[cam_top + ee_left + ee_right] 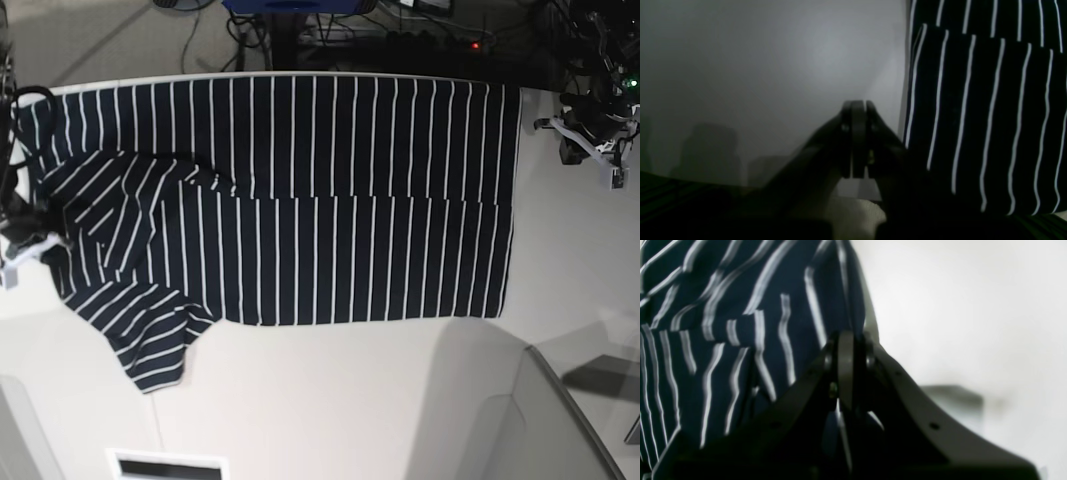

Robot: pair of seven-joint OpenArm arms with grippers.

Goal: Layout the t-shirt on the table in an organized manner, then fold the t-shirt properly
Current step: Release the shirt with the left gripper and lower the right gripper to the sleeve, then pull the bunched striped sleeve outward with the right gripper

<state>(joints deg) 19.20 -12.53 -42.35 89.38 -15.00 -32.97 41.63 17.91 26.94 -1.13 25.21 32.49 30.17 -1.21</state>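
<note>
The t-shirt (350, 200), dark navy with thin white stripes, lies spread across the back half of the white table (350, 400). One sleeve is folded in at the left and another pokes out toward the front left. My right gripper (846, 336) is at the shirt's left edge, its jaws shut with striped cloth (740, 323) pinched between them; in the base view it (40, 243) sits at the far left. My left gripper (858, 103) is shut on nothing over bare table (773, 66), just beside the shirt's edge (990, 116); in the base view it (585, 135) is at the far right.
Cables and a power strip (400, 35) lie on the floor behind the table. A dark seam line (560, 390) runs along the curved front right of the tabletop. A small white-framed slot (165, 465) sits at the front edge.
</note>
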